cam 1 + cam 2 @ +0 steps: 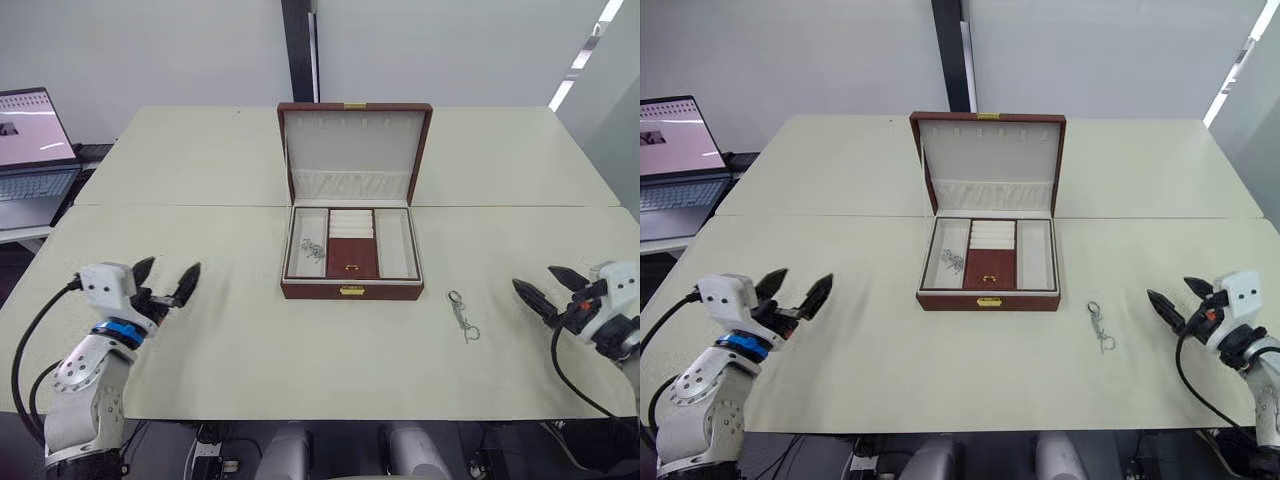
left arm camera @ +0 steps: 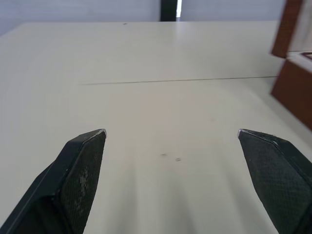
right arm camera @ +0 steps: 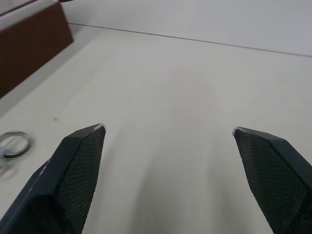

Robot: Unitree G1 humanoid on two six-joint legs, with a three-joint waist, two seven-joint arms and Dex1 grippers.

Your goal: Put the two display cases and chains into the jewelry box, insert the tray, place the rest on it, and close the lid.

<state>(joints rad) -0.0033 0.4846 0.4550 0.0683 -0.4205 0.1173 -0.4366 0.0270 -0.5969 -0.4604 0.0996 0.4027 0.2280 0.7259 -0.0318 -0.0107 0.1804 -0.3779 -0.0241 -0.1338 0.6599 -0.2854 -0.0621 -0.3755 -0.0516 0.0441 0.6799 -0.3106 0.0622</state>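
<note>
The dark red jewelry box (image 1: 351, 290) stands open at the table's middle, its lid (image 1: 354, 150) upright. Its white lining is split into three compartments; I cannot tell whether they belong to the tray. A silver chain (image 1: 313, 250) lies in the left one. The middle one holds ring rolls and a small dark red case with a gold clasp (image 1: 352, 262). Another chain with rings (image 1: 463, 315) lies on the table right of the box. My left gripper (image 1: 170, 268) hovers open at the near left, holding nothing. My right gripper (image 1: 535, 278) is open to the right of the loose chain, also holding nothing.
A laptop (image 1: 30, 150) with its screen lit sits on a side surface at the far left. A seam (image 1: 180, 206) runs across the table behind the box. The wrist views show the box's side (image 2: 292, 83) and one ring of the chain (image 3: 13, 144).
</note>
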